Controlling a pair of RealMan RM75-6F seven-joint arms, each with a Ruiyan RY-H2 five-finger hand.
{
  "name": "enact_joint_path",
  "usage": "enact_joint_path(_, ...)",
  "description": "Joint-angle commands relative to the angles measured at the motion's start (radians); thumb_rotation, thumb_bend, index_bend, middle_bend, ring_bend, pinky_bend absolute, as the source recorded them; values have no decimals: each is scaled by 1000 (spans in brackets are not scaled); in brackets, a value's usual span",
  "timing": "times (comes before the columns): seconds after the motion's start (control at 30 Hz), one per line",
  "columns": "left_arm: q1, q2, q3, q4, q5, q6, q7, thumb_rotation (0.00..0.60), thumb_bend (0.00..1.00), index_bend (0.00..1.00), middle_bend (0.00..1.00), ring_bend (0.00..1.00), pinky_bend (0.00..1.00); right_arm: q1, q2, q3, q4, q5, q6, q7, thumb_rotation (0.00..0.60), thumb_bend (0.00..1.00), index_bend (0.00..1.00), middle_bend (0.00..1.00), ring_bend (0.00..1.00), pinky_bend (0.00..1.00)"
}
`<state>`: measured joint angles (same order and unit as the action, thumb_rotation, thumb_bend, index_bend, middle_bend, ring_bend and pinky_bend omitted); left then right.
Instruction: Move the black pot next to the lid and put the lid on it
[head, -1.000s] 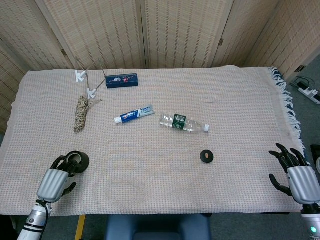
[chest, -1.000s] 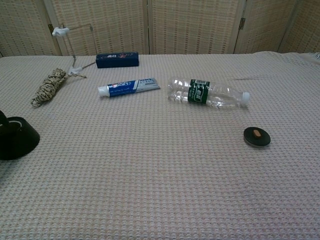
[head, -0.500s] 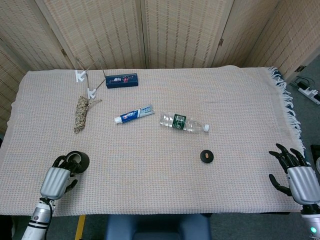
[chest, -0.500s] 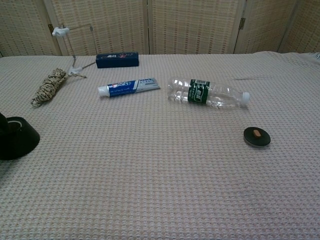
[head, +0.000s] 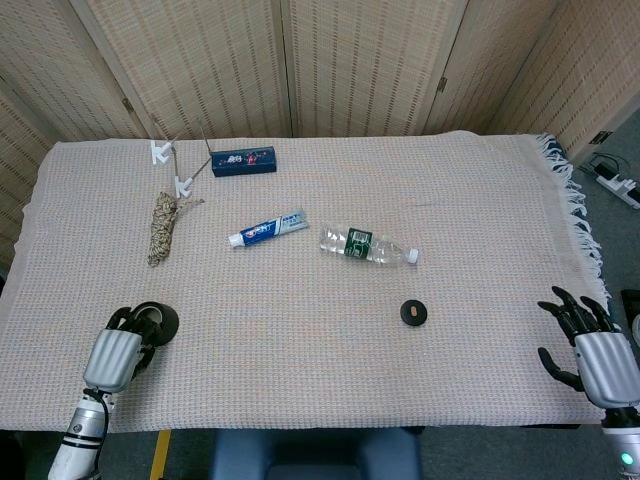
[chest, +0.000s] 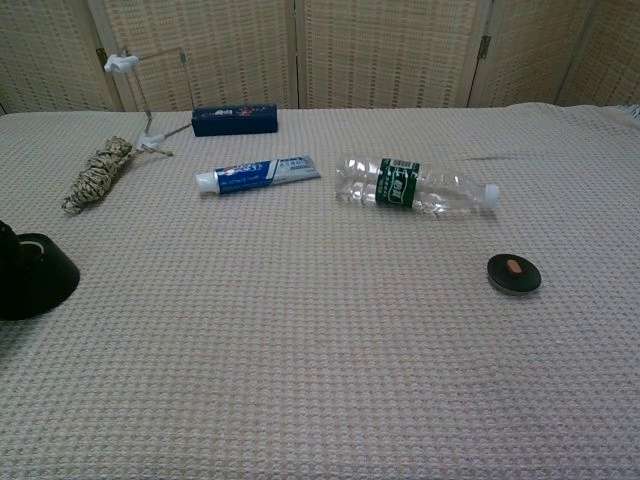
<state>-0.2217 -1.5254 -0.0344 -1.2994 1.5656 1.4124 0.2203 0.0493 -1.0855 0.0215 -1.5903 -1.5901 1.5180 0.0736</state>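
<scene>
The black pot (head: 158, 320) (chest: 36, 276) stands near the table's front left corner. My left hand (head: 113, 354) is right in front of it on its near-left side, with fingers curled around its wall and the thumb drawn in against it. In the chest view only a dark fingertip (chest: 5, 238) shows at the left edge. The small black lid (head: 414, 312) (chest: 514, 273), with a tan knob, lies flat far to the right of the pot. My right hand (head: 588, 347) hovers at the front right edge, fingers spread and holding nothing.
A clear water bottle (head: 368, 245) lies on its side just behind the lid. A toothpaste tube (head: 267, 230), a coil of rope (head: 162, 226), a dark blue box (head: 243, 160) and a wire stand (head: 172, 157) sit further back on the left.
My left hand has shifted slightly right and its thumb has drawn in toward the pot. The pot, the lid and my right hand have stayed put.
</scene>
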Motion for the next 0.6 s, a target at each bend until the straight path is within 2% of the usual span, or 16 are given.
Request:
enact_joint_path(0.03, -3, -9, -6, 18, -1, 8, -6, 600, 346, 462, 429, 443, 199, 0, 1, 0, -1, 0, 0, -1, 600, 383, 197, 119, 233, 113)
enact_joint_path(0.23, -8, -9, -25, 28, -4, 33, -25, 600, 392, 499, 470, 469, 198, 1, 2, 1, -4, 1, 1, -1, 600, 383, 198, 119, 233, 112)
enact_joint_path(0.6, -63, -13, -80, 63, -2, 42, -47, 600, 517, 611, 605, 565, 231, 2, 3, 2, -7, 1, 2, -4, 600, 383, 197, 119, 232, 113)
